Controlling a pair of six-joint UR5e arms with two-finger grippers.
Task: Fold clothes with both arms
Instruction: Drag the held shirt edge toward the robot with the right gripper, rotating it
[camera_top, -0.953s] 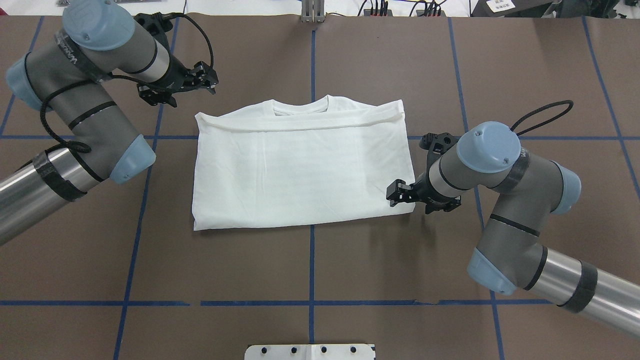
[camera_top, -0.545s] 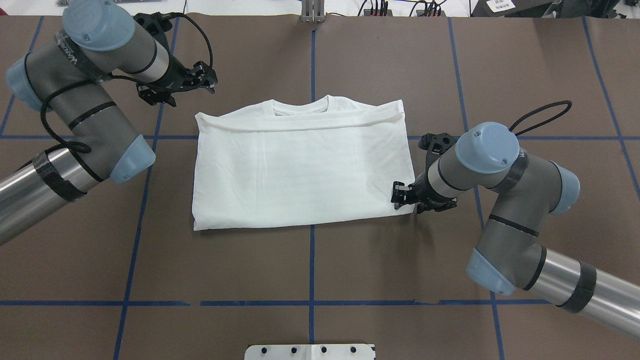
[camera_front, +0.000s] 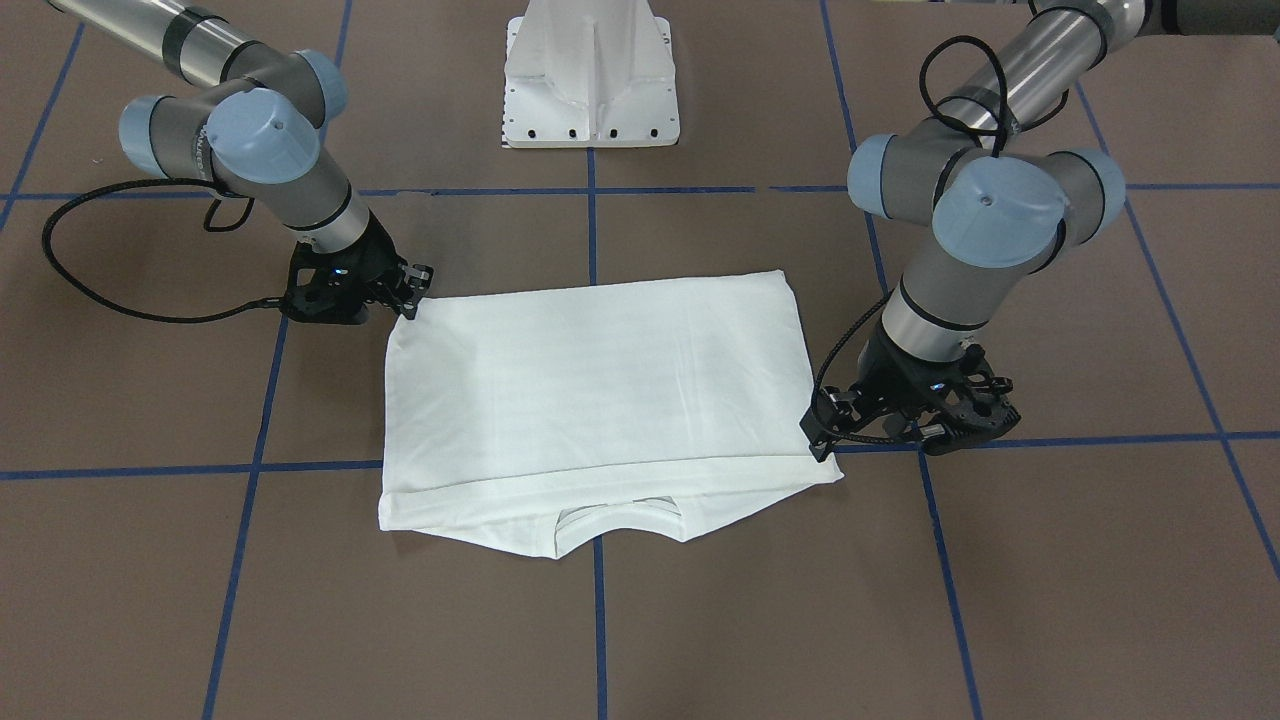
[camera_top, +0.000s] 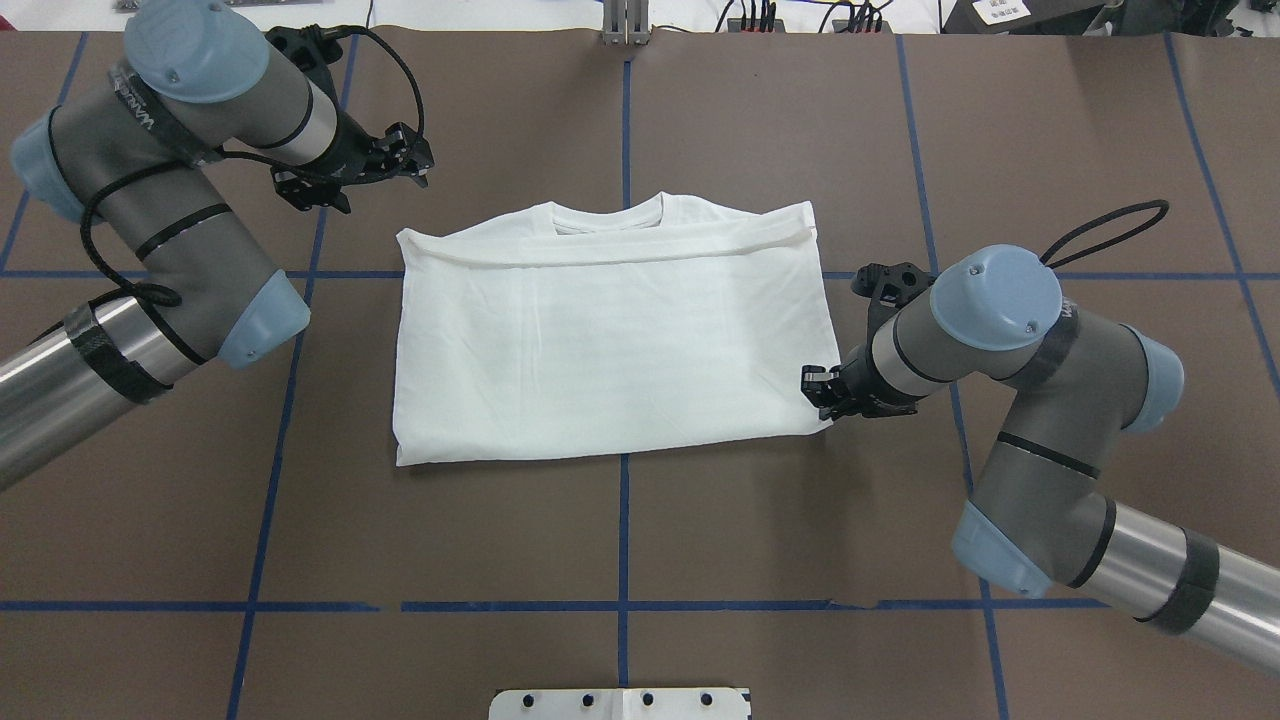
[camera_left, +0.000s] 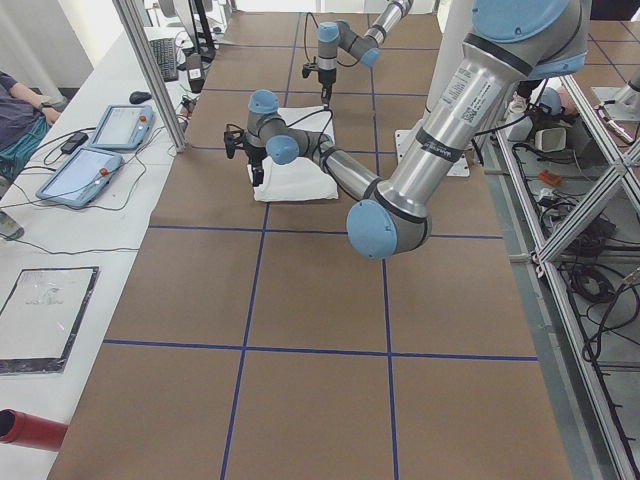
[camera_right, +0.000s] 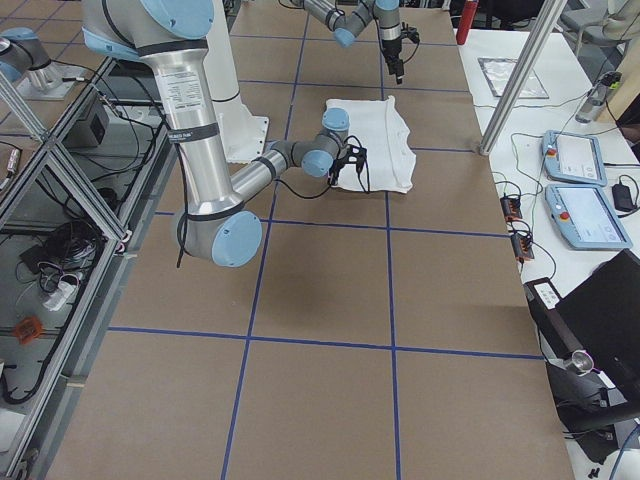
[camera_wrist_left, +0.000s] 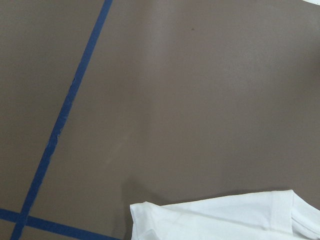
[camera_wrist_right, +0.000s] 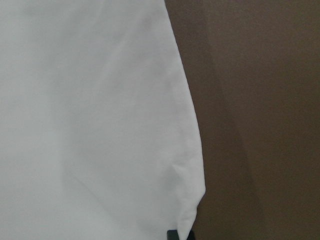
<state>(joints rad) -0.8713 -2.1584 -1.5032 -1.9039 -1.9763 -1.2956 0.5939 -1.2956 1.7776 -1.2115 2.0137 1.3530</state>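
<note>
Where the right pincer (camera_top: 812, 388) closes narrow on the right edge of the T-shirt (camera_top: 610, 350), near its near corner, the cloth looks soft, light and limp, so it is best taken by corners and hems. The left pincer (camera_top: 418, 160) gapes beyond the far left corner, apart. The shirt lies folded mid-counter (camera_top: 700, 540), with brown surface and blue tape lines (camera_top: 622, 560) all around.

The folded white cotton T-shirt (camera_top: 610, 350) is plain. The brown flat table top (camera_top: 800, 520) bears blue tape lines (camera_top: 622, 540) (a grid).
</note>
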